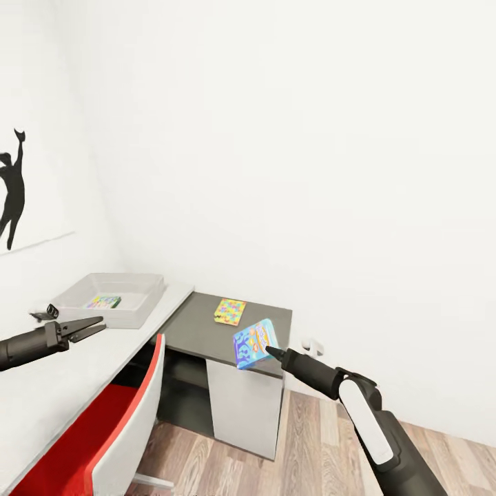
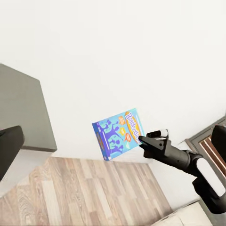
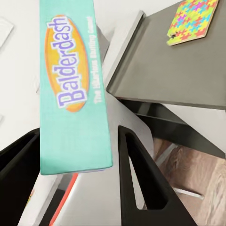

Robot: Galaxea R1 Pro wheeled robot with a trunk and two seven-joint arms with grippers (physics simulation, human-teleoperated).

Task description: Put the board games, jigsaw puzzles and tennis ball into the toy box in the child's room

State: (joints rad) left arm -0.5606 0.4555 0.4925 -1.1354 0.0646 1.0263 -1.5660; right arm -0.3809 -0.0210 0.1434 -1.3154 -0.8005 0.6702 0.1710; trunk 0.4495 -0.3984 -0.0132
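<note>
1. We see the blue board game [image 1: 255, 343] with orange and white patches; its teal edge reads "Balderdash" in purple on an orange oval.
2. We note one jigsaw puzzle [image 1: 229, 311] patterned in yellow, pink, green and blue interlocking pieces.
3. Our toy box [image 1: 110, 297] is pale grey-white, with a multicoloured box [image 1: 103, 302] inside.
4. We find the bench [image 1: 58, 372] pale grey and the cabinet [image 1: 227, 337] dark grey with a white door.
5. We see a red and white chair [image 1: 114, 430], a brown wood-plank floor [image 1: 317, 448], and a black silhouette print [image 1: 12, 189] on white wall.
6. Our right gripper [image 1: 269, 350] and left gripper [image 1: 96, 327] are black.
</note>
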